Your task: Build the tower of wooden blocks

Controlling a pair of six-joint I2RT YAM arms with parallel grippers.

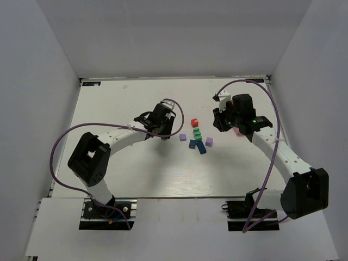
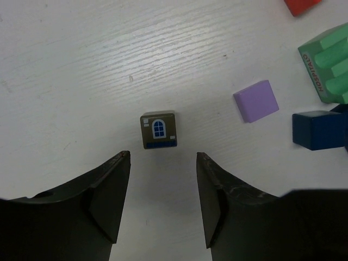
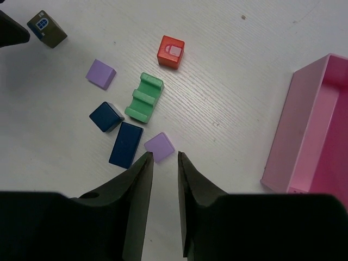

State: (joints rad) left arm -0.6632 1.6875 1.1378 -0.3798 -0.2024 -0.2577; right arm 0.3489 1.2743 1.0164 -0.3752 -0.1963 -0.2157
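The wood blocks lie loose and flat on the white table, none stacked: a red cube, a ribbed green block, a dark blue cube, a long dark blue block and two purple tiles. A brown cube with a painted window sits apart to their left. My left gripper is open, its tips just short of the brown cube. My right gripper hangs over the table with a narrow empty gap, its tips right by the nearer purple tile.
A pink rectangular box lies open to the right of the blocks, under my right arm. White walls close in the table at the back and sides. The left arm reaches in from the left.
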